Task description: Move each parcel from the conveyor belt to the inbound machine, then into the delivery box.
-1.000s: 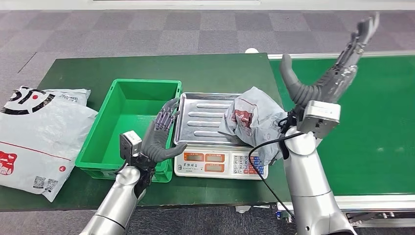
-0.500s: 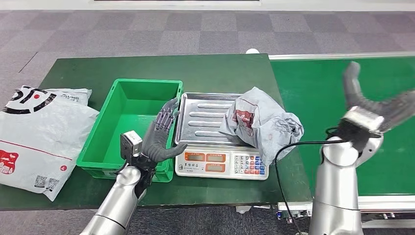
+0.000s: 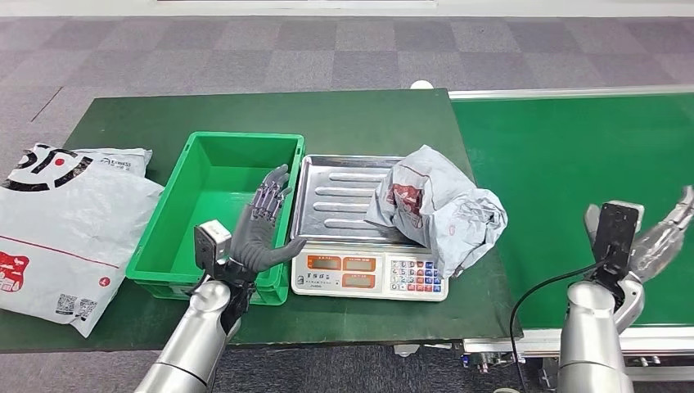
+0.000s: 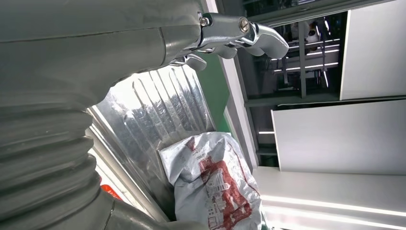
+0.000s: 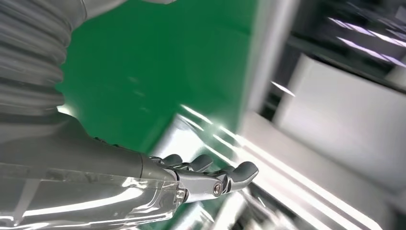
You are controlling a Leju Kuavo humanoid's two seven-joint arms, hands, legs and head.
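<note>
My left hand point(image 3: 260, 233) hovers with fingers spread, empty, between the green plastic bin point(image 3: 214, 214) and ribbed steel scale tray point(image 3: 340, 199). Right hand point(image 3: 655, 241) hangs splayed above the belt point(image 3: 565, 172). The crumpled grey parcel point(image 3: 438, 209) rests on the tray.

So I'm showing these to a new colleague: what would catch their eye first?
Probably the crumpled grey plastic parcel with red print, slumped on the right end of the silver ribbed scale tray. Next, the bright green plastic crate left of the scale, with the left hand open between crate and tray. The right hand hangs open over the green conveyor belt.
</note>
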